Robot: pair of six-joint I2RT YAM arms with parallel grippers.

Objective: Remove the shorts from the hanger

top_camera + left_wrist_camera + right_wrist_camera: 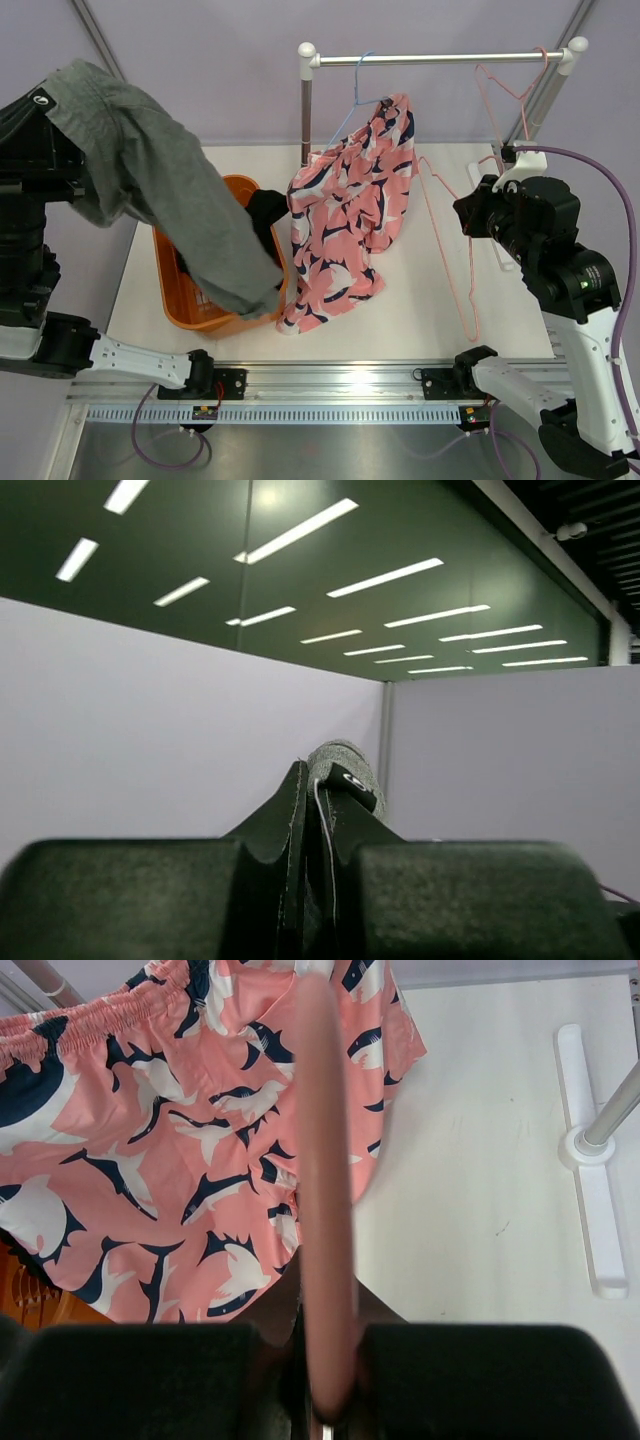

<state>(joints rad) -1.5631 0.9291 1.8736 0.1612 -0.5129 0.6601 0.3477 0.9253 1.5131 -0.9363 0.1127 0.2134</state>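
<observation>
The rack (pixel 440 58) stands at the far side of the table and serves as reference throughout. Well to the left of it and nearer the arms, grey shorts (pixel 150 170) hang free of any hanger. Their upper end is raised high and their lower end hangs in the air in front of the orange basket (pixel 172 285), which sits left of the rack's post. A second pair, pink shark-print shorts (pixel 350 210), hangs under the left end of the rail on a blue hanger (pixel 356 88), with its hem reaching the table. A bare pink hanger (pixel 322 1210) appears to be hooked at the right end of the rail and slants down toward the near side. The left gripper (pixel 318 790) is clamped on a fold of the grey fabric near a sewn label, so garment and fingers are in contact. The right gripper (pixel 325 1340), below the rail's right end, is closed on the pink hanger's bar, with the pink shorts just beside it and not touching. Assessment: both pairs are light, limp cloth that will sag and swing, not fragile. The elastic waistband gives the firmest hold. The wire hangers look springy and liable to swing if tugged.
</observation>
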